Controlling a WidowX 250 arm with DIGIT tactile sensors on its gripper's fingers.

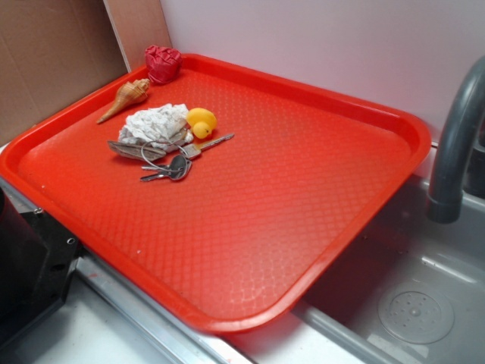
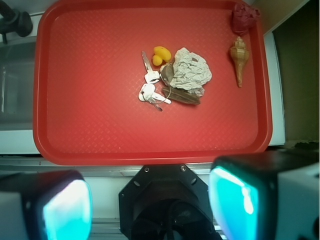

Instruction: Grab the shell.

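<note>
here, nearest the wrist camera, the gripper hangs high above the tray's near rim with its two pads spread wide apart and nothing between them, so the grab has not yet begun. beyond it lies the red tray, set over a sink with a grey faucet at one side. mid-tray sits a small cluster: a ring of keys, a flat grey-brown ridged piece, a whitish crumpled cloth and a little yellow toy. farther off, by the tray's rim in the exterior view, the shell lies on its side, apart from the cluster, its knobbly wide end toward a crumpled red lump in the corner and its thin point aimed away from it. to do this step well, i judge the gripper should travel over the shell, turn so the pads straddle the wide body across its long axis, not the slim tip, come down low without clipping the tray rim, and close gently, since the hard, tapering shell may squirt out of a pinch.
</note>
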